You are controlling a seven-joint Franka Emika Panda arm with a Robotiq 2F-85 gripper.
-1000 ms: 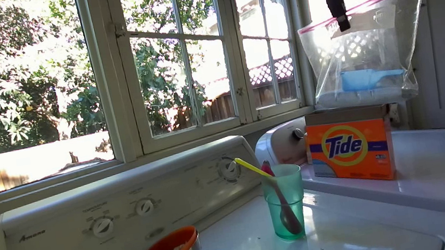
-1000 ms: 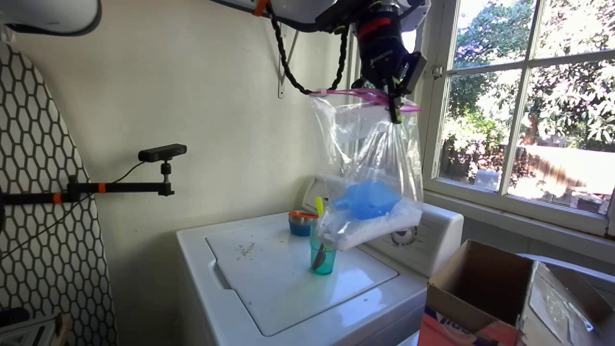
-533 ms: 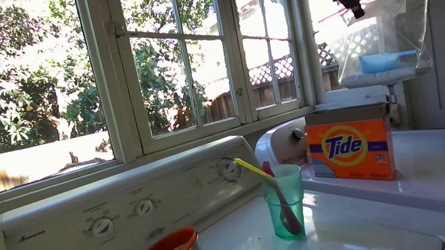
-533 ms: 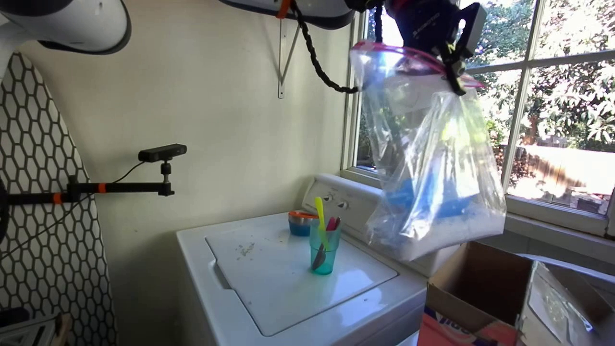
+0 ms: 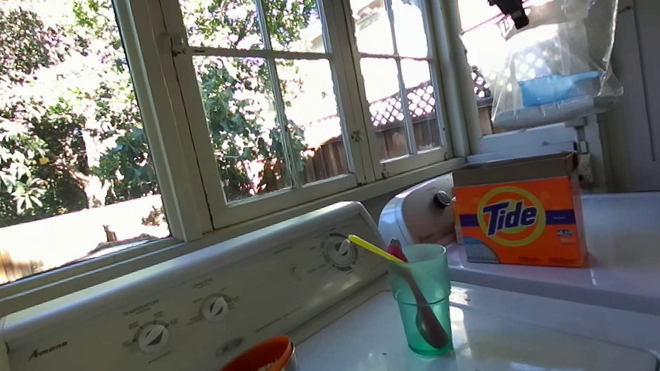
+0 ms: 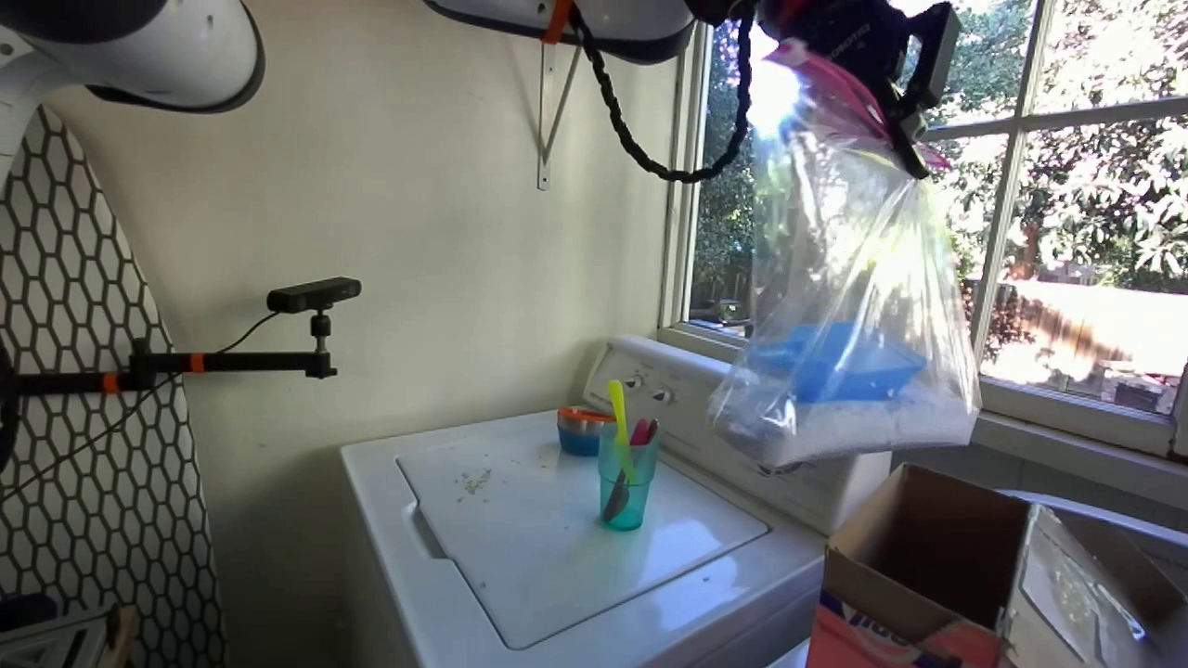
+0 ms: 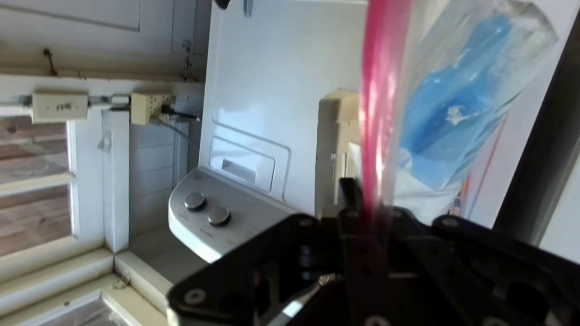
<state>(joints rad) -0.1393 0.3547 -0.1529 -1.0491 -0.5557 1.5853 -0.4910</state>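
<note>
Claw (image 6: pixel 914 161): pinching the bag (image 6: pixel 845 278) by its pink top, upper right of an exterior view.
Scoop (image 6: pixel 849 366): low inside; we should hold steady, limiting swing.
Box (image 6: pixel 928 617): lower right, not touching.

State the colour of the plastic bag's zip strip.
The zip strip is pink, clearest in the wrist view.

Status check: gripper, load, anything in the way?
Gripper shut on clear bag near its top. It hangs, blue scoop and white contents inside. No contact seen with open Tide box, lower down.
</note>
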